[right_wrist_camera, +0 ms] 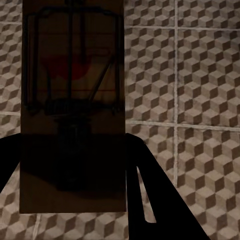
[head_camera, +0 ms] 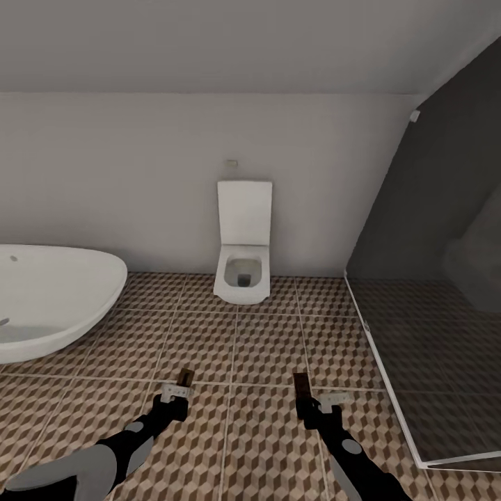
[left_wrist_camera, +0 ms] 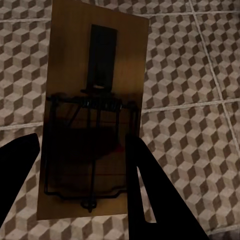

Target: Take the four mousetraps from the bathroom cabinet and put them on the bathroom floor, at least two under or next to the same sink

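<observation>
1. Bathtub (head_camera: 49, 299) at left, toilet (head_camera: 243, 268) against back wall (head_camera: 139, 174), shower panel (head_camera: 424, 278) at right.
2. Each gripper holds a mousetrap over the bathroom floor (head_camera: 264, 348): left gripper (head_camera: 175, 395), left mousetrap (head_camera: 184, 378); right gripper (head_camera: 316, 402), right mousetrap (head_camera: 301, 387).

– What are you carrying?
– You're holding one mousetrap (left_wrist_camera: 92, 120) in your left gripper (head_camera: 175, 396) and another mousetrap (right_wrist_camera: 72, 107) in your right gripper (head_camera: 316, 402), both brown slabs with dark wire, hanging above the cube-patterned bathroom floor (head_camera: 268, 348).
– And the bathtub (head_camera: 49, 299)?
– It's sitting white at your left.
</observation>
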Controlling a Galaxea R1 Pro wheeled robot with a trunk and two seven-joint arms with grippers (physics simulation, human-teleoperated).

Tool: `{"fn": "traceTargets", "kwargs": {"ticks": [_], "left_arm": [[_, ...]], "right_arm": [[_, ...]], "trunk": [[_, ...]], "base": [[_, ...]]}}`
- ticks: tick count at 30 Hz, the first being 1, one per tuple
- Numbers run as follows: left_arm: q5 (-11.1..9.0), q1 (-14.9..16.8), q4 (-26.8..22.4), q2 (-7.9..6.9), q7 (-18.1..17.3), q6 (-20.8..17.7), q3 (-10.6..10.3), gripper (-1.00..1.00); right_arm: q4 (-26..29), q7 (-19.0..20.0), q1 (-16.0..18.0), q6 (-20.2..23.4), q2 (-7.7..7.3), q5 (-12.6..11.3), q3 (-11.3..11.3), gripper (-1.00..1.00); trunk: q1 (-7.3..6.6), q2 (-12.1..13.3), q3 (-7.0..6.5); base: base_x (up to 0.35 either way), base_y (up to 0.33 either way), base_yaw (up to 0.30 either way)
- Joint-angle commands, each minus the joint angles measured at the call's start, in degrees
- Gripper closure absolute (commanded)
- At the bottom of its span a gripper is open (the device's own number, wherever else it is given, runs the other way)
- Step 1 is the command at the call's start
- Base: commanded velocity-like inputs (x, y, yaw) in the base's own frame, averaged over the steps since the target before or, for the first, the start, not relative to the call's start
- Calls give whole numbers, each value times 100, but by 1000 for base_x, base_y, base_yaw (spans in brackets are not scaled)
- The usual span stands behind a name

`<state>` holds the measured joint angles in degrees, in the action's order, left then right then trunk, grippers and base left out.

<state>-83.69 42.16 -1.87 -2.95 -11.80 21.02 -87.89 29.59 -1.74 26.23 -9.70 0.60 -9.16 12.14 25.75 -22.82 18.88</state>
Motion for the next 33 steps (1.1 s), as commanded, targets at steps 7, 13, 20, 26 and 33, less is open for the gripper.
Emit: {"fn": "traceTargets", "kwargs": {"ticks": [7,13,20,26,33], "left_arm": [[-60,3,-4,-4,-15,7,-36,100],[-60,3,-3,-4,-15,7,-36,100],[-60,3,1,-4,-8,4,-44,100],[-60,-5,2,-4,-7,-1,-44,100],[-60,-6,-2,0,-6,-1,-44,100]], "right_arm": [[-5,291,5,-23,0,-77,34,100],[-5,321,5,-23,1,-77,34,100],[-12,338,5,64,14,-77,38,100],[-30,378,5,352,139,-77,34,100],[-38,519,5,429,211,-77,39,100]], "trunk": [[3,-10,9],[3,-10,9],[3,-10,9],[3,-10,9],[3,-10,9]], "base": [[180,0,0],[321,0,0],[321,0,0],[317,0,0],[310,0,0]]}}
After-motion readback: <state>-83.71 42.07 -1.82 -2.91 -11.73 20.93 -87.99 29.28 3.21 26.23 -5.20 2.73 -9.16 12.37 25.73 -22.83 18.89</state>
